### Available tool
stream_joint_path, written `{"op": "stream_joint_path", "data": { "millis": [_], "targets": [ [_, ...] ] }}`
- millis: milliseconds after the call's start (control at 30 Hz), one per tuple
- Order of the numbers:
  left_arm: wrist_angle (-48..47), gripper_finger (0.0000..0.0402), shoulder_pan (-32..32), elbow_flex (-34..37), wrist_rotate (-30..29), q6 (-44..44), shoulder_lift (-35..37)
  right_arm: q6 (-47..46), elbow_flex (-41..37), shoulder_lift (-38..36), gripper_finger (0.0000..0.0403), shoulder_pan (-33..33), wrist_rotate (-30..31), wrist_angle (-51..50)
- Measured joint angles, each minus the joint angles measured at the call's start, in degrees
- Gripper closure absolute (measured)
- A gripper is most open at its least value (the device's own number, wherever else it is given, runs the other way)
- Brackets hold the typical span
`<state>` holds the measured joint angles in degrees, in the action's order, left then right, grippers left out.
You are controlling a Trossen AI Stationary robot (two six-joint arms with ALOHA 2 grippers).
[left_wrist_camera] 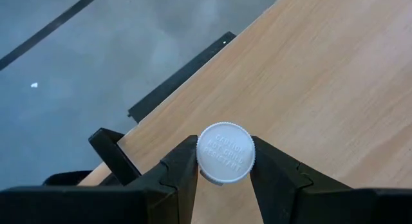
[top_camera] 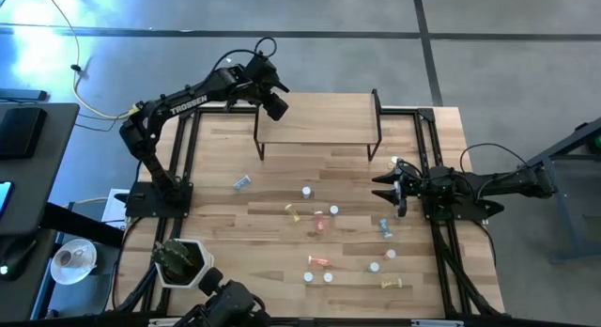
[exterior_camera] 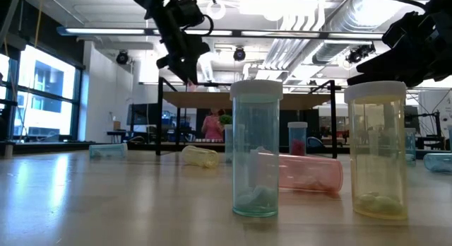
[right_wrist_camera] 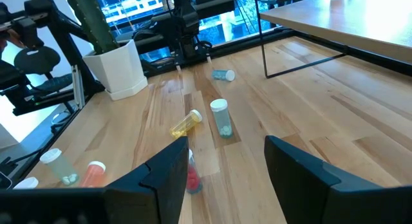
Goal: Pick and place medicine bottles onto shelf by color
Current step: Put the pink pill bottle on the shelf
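A white-capped medicine bottle (left_wrist_camera: 225, 153) sits clamped between the 2 fingers of the left gripper (left_wrist_camera: 224, 176), gripped just under the cap so the cap faces the wrist camera and the body hangs hidden below it. Its body colour cannot be told from that view. The jaws stand narrowly apart, closed on the bottle's sides. In the high view the left gripper (top_camera: 273, 102) is over the left end of the shelf (top_camera: 324, 120), near its corner and black leg; I judge the bottle is held upright there so it can be set down standing on the board, at whatever spot that colour is to take.

The shelf top looks bare in the high view, so the sorting appears to be at its start. The other bottles are scattered on the wooden tabletop (top_camera: 225, 214) in front of the shelf: a blue one (top_camera: 242, 182) lying apart to the left, a yellow one (top_camera: 293, 212) and a red one (top_camera: 320, 261) on their sides, several standing with white caps up.

The right gripper (top_camera: 392, 188) waits low over the table's right side, its fingers partly open with nothing between them, facing the loose bottles, likely ready for the next pick. A white planter (right_wrist_camera: 122, 66) stands at the table's near-left corner.
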<state>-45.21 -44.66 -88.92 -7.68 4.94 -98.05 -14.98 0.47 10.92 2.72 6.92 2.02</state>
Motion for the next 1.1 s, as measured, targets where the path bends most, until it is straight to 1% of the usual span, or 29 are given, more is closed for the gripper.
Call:
{"op": "stream_joint_path", "data": {
  "millis": [167, 267, 467, 600, 767, 1100],
  "targets": [
    [-0.1, 0.0286, 0.0, 0.0, 0.3, 0.0, 0.0, 0.0, 0.0, 0.0, 0.0208, 0.0, 0.0, 0.0],
    [-0.2, 0.0286, 0.0, 0.0, 1.9, 0.0, 0.0, 0.0, 0.0, 0.0, 0.0208, 0.0, 0.0, 0.0],
    [-0.3, 0.0286, 0.0, 0.0, 1.9, 0.0, 0.0, 0.0, 0.0, 0.0, 0.0208, 0.0, 0.0, 0.0],
    [-1.1, 0.0286, 0.0, 0.1, 1.9, 0.0, 0.0, 0.0, 0.0, 0.0, 0.0208, 0.0, 0.0, 0.0],
    [-0.9, 0.0286, 0.0, 0.1, 0.2, 0.2, 0.0, 0.0, 0.0, 0.0, 0.0208, 0.0, 0.0, 0.0],
    [-0.9, 0.0286, 0.0, 0.1, 0.1, 0.4, 0.0, 0.0, 0.0, 0.0, 0.0208, 0.0, 0.0, 0.0]
  ]
}}
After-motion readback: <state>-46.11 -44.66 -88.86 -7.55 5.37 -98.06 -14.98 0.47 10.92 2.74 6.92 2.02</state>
